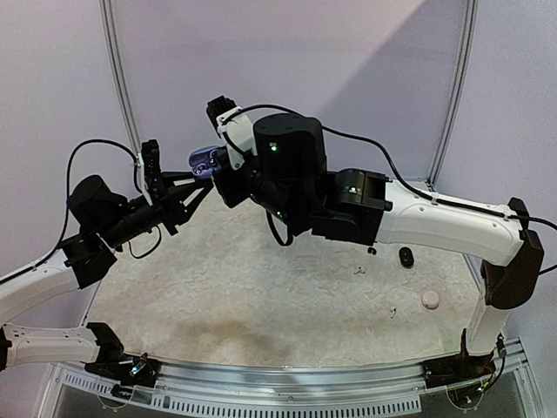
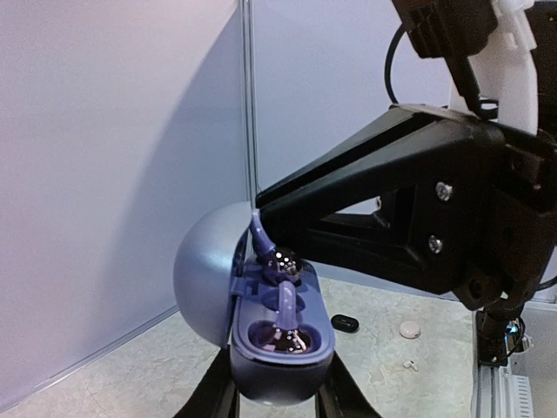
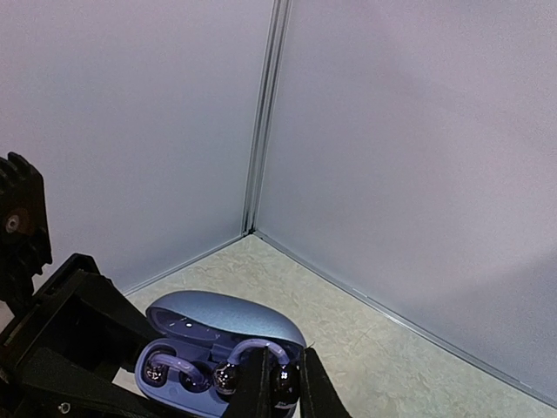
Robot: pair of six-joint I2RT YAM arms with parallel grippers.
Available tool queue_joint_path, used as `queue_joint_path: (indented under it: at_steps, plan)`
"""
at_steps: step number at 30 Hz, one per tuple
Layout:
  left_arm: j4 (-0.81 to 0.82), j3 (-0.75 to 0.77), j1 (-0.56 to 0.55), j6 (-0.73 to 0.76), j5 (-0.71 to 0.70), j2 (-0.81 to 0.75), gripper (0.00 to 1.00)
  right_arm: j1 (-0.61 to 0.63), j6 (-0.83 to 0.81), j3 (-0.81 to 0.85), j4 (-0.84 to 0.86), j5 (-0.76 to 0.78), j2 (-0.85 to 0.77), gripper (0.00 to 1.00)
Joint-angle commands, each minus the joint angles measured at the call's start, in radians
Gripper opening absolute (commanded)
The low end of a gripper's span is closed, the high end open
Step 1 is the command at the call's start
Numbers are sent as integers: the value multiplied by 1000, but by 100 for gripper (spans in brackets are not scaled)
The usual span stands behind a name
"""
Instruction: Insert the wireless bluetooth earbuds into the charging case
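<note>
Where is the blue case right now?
In the top view the open blue case is up in the air, left of centre, gripped by the left gripper, with the right gripper pinching an earbud at its tray.

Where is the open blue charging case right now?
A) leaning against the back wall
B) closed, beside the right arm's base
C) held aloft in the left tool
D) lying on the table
C: the charging case sits lid-open between the left tool's fingers, clear of the table.
</note>
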Motion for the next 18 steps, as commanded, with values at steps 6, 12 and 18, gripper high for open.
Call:
queue_joint_path:
  at_steps: [6,12,18]
  plan:
    - [0,21,-4,0,-31,-9,0,6,-19,-1,-11,37,28,0]
    - [4,23,-4,-4,-31,-7,0,6,-28,-2,-17,29,40,0]
    - [9,26,-4,-13,-23,-6,0,6,-39,1,-19,24,56,3]
